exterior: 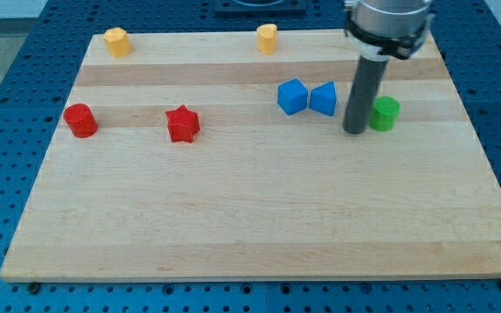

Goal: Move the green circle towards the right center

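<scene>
The rod's tip (355, 131) grips nothing; it rests on the wooden board (250, 217), just beside the green circle (385, 114) at its 9 o'clock. The blue triangular block (323, 98) and blue cube (292, 96) sit toward the tip's 10 o'clock.

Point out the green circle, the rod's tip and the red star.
green circle (385, 114), camera view: on its front side face.
my tip (354, 131), camera view: the rod's very end, just left of the green circle.
red star (183, 123), camera view: on its top face.
</scene>
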Controlling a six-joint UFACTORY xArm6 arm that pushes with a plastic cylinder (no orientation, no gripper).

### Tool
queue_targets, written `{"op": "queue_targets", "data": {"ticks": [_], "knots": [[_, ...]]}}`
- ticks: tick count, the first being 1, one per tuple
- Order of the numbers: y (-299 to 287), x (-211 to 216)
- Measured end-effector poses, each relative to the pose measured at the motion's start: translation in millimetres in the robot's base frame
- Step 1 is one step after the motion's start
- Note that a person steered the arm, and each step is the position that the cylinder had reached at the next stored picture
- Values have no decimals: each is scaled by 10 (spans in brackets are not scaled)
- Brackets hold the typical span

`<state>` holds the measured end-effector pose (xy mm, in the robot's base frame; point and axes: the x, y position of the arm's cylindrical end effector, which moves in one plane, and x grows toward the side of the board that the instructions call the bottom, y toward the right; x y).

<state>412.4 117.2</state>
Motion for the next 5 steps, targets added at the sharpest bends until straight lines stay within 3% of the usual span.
{"op": "queue_targets", "data": {"ticks": [1,3,5], "knots": [[-41,-269],[427,13],[858,-46]]}}
